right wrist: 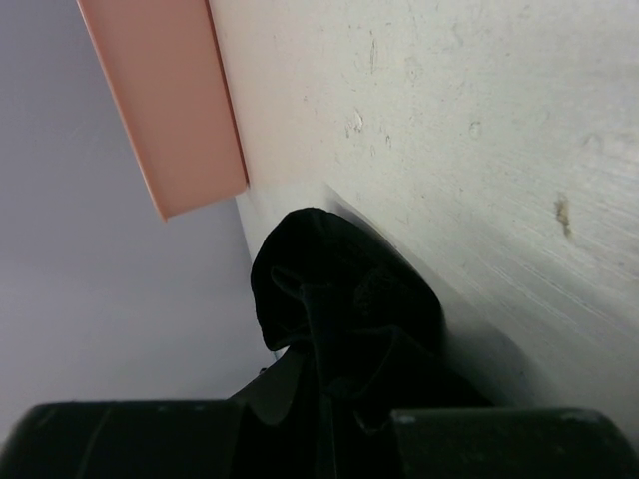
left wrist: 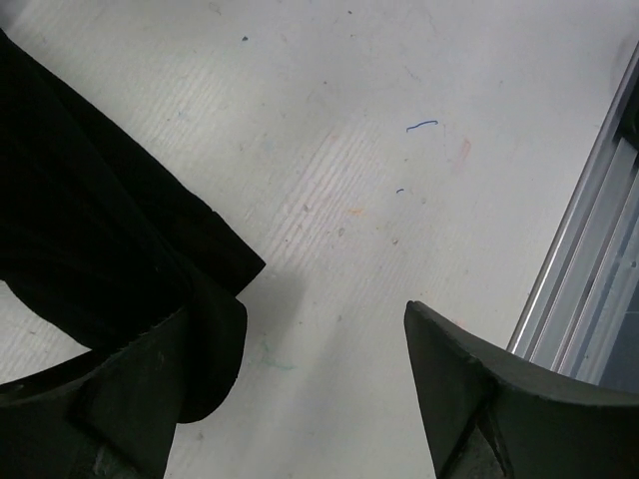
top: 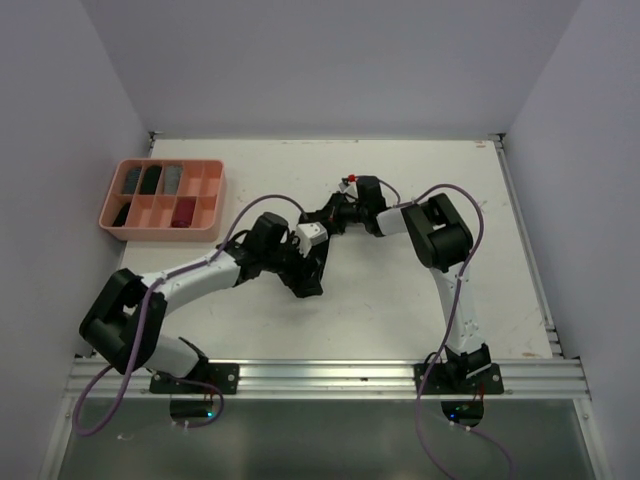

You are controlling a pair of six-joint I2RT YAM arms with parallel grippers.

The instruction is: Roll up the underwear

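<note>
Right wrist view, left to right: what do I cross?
wall → tray → underwear → table

The right gripper (right wrist: 319,434) pinches bunched black underwear (right wrist: 339,289) — salmon-pink tray (right wrist: 170,100) corner beyond.

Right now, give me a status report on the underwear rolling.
Left gripper open, beside the black underwear. Right gripper shut on it. Tray far left, out of the way.
</note>
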